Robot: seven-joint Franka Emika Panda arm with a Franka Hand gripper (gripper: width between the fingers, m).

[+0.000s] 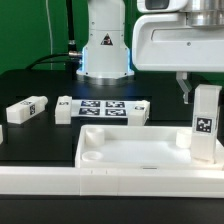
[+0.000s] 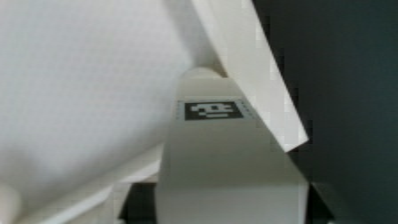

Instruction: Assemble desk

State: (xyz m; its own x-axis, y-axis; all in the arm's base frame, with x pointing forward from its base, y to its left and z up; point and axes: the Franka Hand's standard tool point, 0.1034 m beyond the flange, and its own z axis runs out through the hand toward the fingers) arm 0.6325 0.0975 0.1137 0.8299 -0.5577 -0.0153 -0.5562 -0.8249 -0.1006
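Marker board: flat on the black table, just off centre of the exterior view toward 12 o'clock, tags up. Long white rail: along the table edge, 6 o'clock. Green backdrop: behind the table, 10 o'clock.

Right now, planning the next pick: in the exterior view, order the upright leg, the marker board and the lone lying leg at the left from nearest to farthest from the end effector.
1. Upright leg, at that view's right, gripped by the end effector.
2. Marker board, middle, behind the tabletop.
3. Lying leg, far left.
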